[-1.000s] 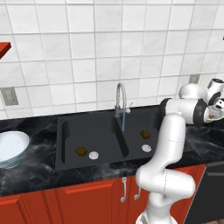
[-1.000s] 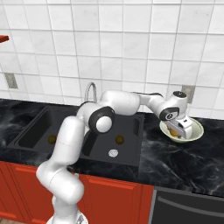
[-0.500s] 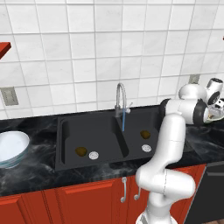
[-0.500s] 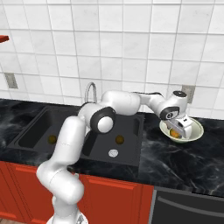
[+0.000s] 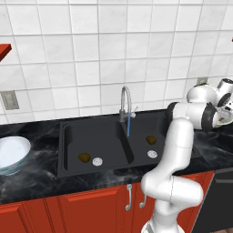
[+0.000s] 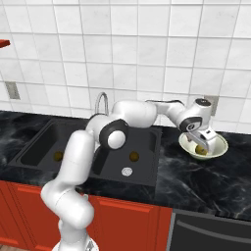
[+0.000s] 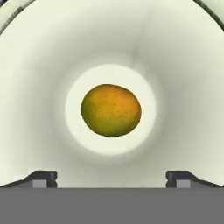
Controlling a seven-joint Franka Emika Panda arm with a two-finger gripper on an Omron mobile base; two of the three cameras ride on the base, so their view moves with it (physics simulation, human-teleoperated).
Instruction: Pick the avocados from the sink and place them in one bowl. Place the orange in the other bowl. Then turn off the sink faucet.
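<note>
Orange [image 7: 111, 110] lies at the centre of the hand view, resting on the pale round floor of the cream bowl [image 7: 43, 65], whose greenish rim curves across the upper corners of that frame. The gripper [image 7: 111, 178] hovers directly above with its jaws spread wide, the two dark fingertips [image 7: 41, 178] low at the left and right of the frame and nothing held between them. In the right base view the same bowl [image 6: 219, 148] sits on the black counter [image 6: 196, 181] at centre right of the frame, the orange [image 6: 199, 149] just visible inside it under the gripper [image 6: 204, 142], beside the sink. One avocado [image 6: 133, 156] rests in the nearer basin of the black sink [image 6: 34, 147] near its white drain [image 6: 127, 172], at the middle of the frame, and a second avocado [image 6: 58, 156] lies in the far basin at the left. In the left base view the grey gooseneck faucet [image 5: 126, 107] stands at the back of the sink [image 5: 95, 136] in the centre of the frame, a thin blue stream [image 5: 129, 126] falling from its spout. The pale blue-white bowl [image 5: 11, 154] sits at the left edge of that frame on the counter, well apart from the sink's basins.
</note>
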